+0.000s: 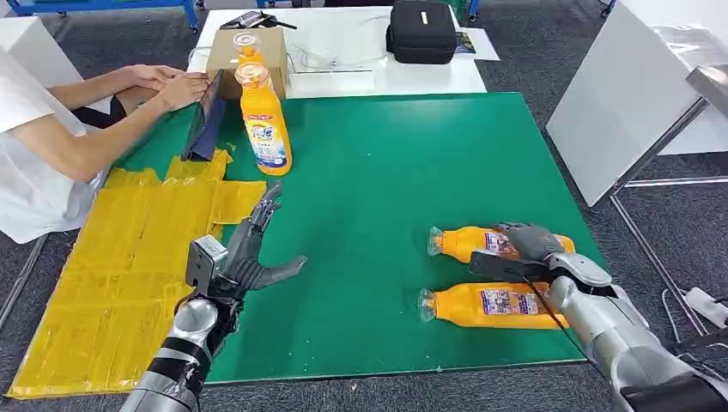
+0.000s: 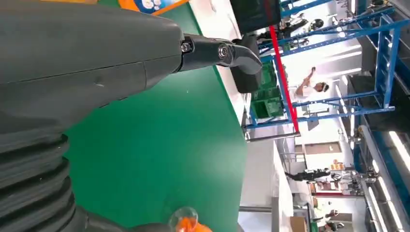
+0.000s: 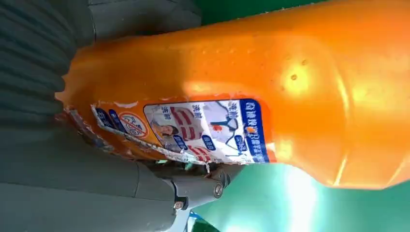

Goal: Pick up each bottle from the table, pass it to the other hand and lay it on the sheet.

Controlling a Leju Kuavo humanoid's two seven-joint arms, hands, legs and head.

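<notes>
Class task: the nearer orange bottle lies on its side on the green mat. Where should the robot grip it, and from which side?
Probably around the labelled middle of the nearer lying bottle, from above: its long round body lies flat, so fingers can wrap across it.

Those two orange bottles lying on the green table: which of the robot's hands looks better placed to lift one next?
The right hand. It already lies over the farther lying bottle, and the right wrist view shows that bottle against it. The left hand hangs open, holding nothing, near the yellow sheet.
</notes>
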